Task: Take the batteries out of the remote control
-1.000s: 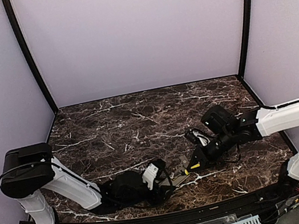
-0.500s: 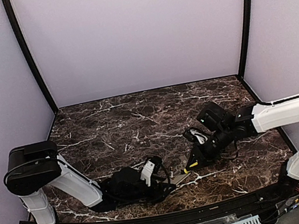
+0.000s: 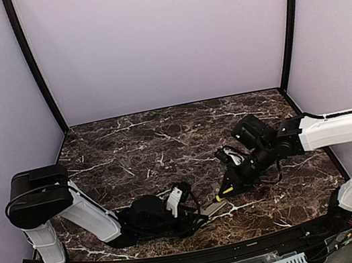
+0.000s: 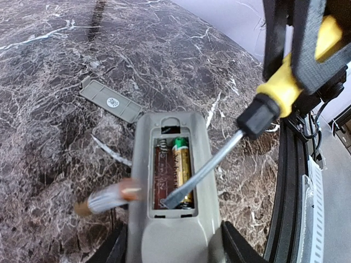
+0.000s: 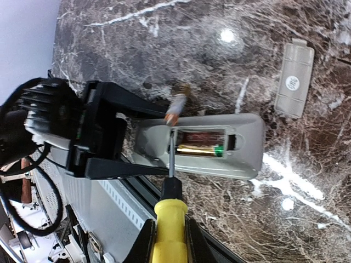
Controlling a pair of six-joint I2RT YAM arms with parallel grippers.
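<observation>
My right gripper (image 5: 169,241): fingers pinching the screwdriver (image 5: 170,211), tip in the bay; arm shifted slightly this past second. Left gripper (image 4: 175,249): fingers clamping the remote control (image 4: 171,123) at the table (image 3: 137,145) near edge. Loose battery (image 4: 112,198): blurred beside the remote, I judge freshly levered out. Seated battery (image 4: 181,163): one left.

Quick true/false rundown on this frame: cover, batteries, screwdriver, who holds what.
1. The cover lies on the table, off the remote. True.
2. Both batteries sit in the bay. False: the seated battery is in the bay; the loose battery is outside, beside the remote.
3. The right end effector holds the screwdriver. True.
4. The screwdriver tip is clear of the bay. False: it is inside it.
5. The left end effector holds the cover. False: it grips the remote.
</observation>
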